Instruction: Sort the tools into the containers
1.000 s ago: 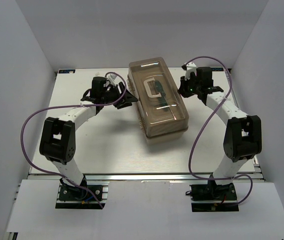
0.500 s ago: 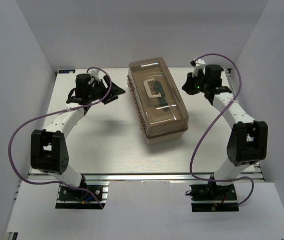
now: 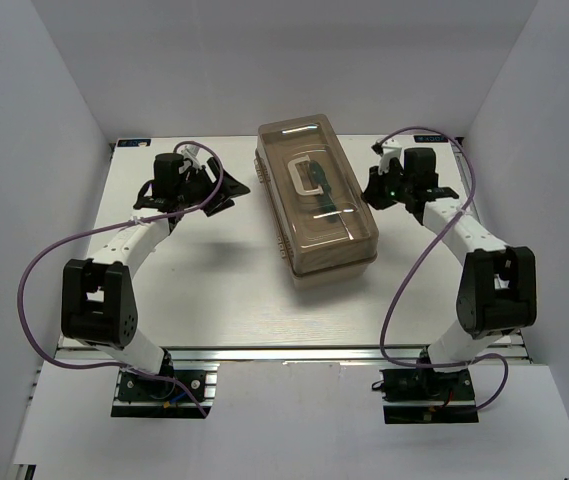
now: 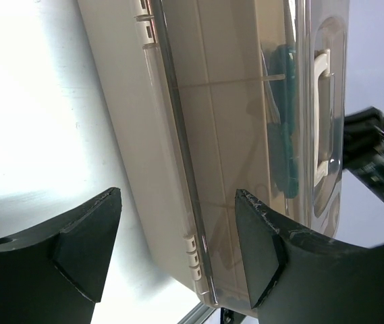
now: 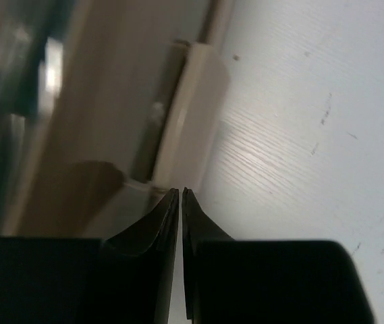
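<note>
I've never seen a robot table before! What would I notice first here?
The big beige plastic toolbox with a smoky brown see-through lid sits in the middle of the white table, a green-handled tool showing through the lid. Two black grippers flank it: the left gripper open on its left, the right gripper shut by a beige latch on its right.

Overhead cam sits high and behind the arm bases, looking down on the whole counter (image 3: 214, 270) with the toolbox (image 3: 316, 200) mid-frame. Left wrist cam peers past the left end effector (image 4: 177, 202) at the toolbox's long side, fairly close and rolled sideways, and the right arm (image 4: 374, 162) peeks in at the frame edge. Right wrist cam, over the right end effector (image 5: 180, 194), is jammed up against a beige clip (image 5: 192, 115) on the box, so it's blurry. All three views share the toolbox.
</note>
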`<state>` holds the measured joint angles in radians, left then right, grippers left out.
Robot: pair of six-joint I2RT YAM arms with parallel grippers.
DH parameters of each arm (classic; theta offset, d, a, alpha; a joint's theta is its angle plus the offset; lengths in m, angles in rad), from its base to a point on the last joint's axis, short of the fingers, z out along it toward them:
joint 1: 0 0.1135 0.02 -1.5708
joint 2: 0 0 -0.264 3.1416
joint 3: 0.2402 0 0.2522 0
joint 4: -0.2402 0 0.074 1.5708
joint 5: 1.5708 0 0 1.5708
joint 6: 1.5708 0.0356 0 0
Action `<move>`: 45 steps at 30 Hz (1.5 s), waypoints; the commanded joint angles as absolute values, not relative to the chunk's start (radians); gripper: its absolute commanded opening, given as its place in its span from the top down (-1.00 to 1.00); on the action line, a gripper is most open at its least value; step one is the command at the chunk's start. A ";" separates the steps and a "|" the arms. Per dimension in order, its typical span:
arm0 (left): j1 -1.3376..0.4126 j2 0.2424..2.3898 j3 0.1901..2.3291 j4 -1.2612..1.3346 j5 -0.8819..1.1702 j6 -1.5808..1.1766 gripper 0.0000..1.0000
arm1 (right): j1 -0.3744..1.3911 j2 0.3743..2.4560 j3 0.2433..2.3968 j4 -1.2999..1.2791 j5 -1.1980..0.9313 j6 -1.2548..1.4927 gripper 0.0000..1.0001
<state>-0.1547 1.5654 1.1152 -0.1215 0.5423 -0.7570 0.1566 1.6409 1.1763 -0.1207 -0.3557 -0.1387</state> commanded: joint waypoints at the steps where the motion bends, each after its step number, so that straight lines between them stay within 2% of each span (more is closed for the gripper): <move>1: -0.158 1.557 1.123 -0.118 0.545 -0.745 -0.55 | 0.193 1.543 1.181 -0.084 -0.410 -0.153 0.77; 12: -0.158 1.563 1.106 -0.107 0.548 -0.746 -0.56 | 0.389 1.454 1.137 -0.146 -0.385 -0.173 0.77; 16: -0.158 1.569 1.114 -0.115 0.545 -0.736 -0.56 | 0.390 1.457 1.146 -0.138 -0.276 -0.160 0.74; 19: -0.158 1.578 1.127 -0.123 0.545 -0.729 -0.56 | 0.324 1.473 1.169 -0.115 -0.229 -0.153 0.71; 25: -0.158 1.586 1.144 -0.129 0.537 -0.719 -0.56 | 0.192 1.563 1.203 -0.080 -0.198 -0.190 0.71; 31: -0.158 1.601 1.158 -0.130 0.549 -0.718 -0.56 | 0.189 1.734 1.233 -0.061 -0.212 -0.224 0.73; 36: -0.158 1.615 1.164 -0.112 0.563 -0.726 -0.56 | 0.242 1.853 1.340 -0.075 -0.196 -0.199 0.76; 39: -0.158 1.631 1.161 -0.098 0.592 -0.735 -0.56 | 0.288 1.878 1.390 -0.074 -0.244 -0.152 0.79; 45: -0.190 1.700 1.154 -0.044 0.693 -0.767 -0.56 | 0.344 1.920 1.488 -0.104 -0.475 0.010 0.84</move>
<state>-0.1513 1.6764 1.1305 -0.0795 0.5884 -0.7528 0.3206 1.9163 1.4078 -0.1310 -0.2813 -0.1032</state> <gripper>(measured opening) 0.779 0.084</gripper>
